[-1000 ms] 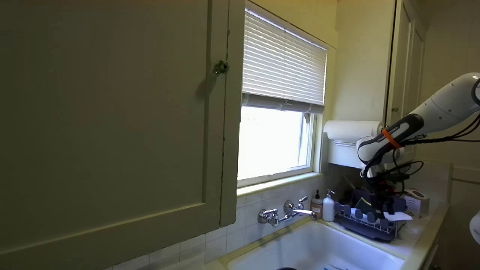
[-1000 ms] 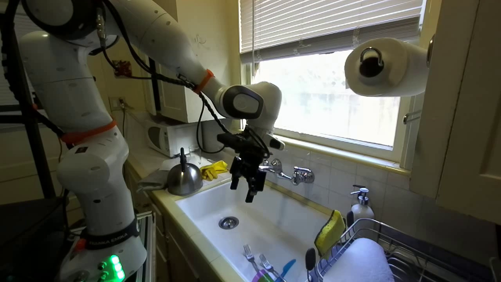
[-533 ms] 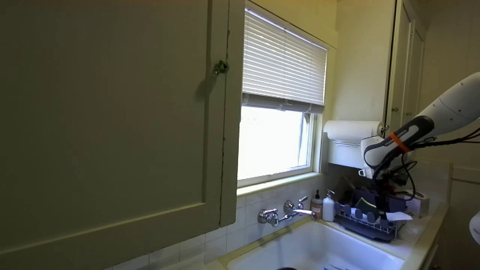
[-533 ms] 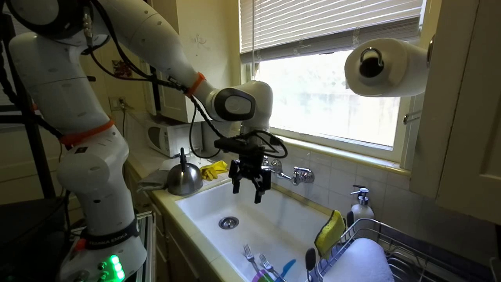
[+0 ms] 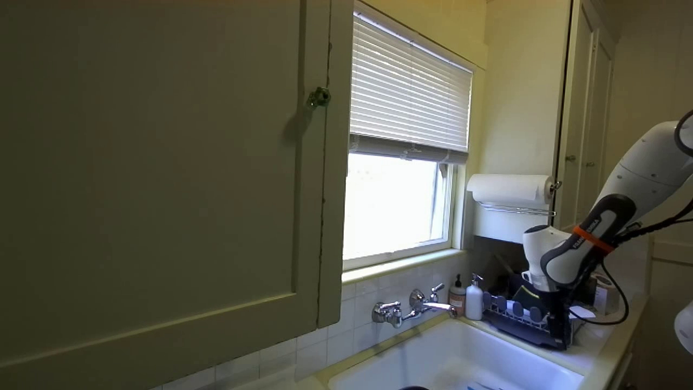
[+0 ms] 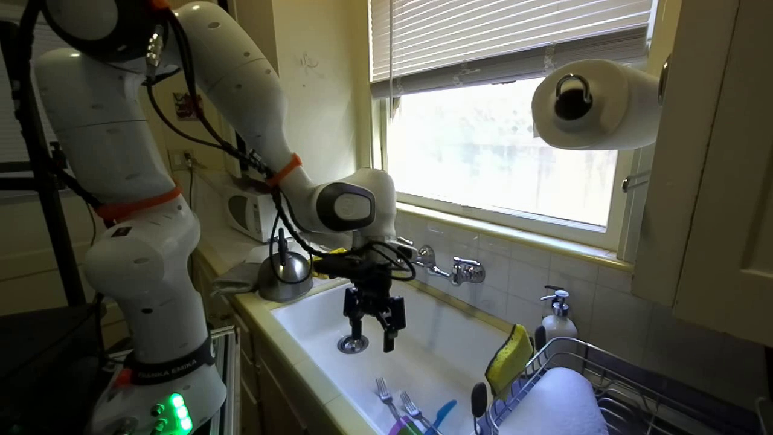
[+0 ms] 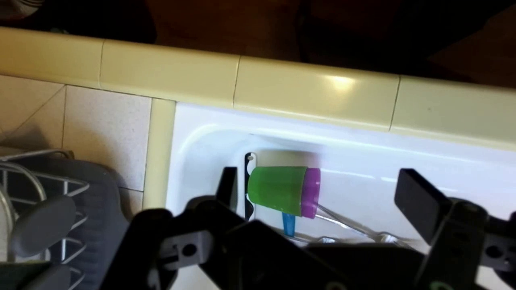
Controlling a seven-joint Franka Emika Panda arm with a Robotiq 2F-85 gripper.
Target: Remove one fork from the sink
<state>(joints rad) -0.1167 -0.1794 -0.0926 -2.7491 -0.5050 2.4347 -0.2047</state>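
My gripper (image 6: 372, 339) is open and empty, pointing down over the sink (image 6: 447, 362), apart from the cutlery. It also shows in an exterior view (image 5: 560, 336). Two silver forks lie on the sink floor: one fork (image 6: 387, 396) and another fork (image 6: 413, 408), beside a blue knife (image 6: 444, 413). In the wrist view, one fork (image 7: 342, 222) runs out from the mouth of the nested green cup (image 7: 276, 189) and purple cup (image 7: 311, 192). The other fork (image 7: 325, 240) is mostly hidden behind the gripper (image 7: 322, 193). Its fingers appear either side of the cups without touching them.
A wire dish rack (image 6: 580, 342) with a yellow sponge (image 6: 510, 360) stands at the sink's end. The chrome tap (image 6: 462, 271) juts from the wall behind. A kettle (image 6: 285, 279) stands on the far counter. A black-and-white object (image 7: 249, 161) lies behind the cups.
My arm has lowered, bringing the gripper down toward the sink and slightly toward the kettle side. The gripper stays open. The forks, knife and rack have not moved.
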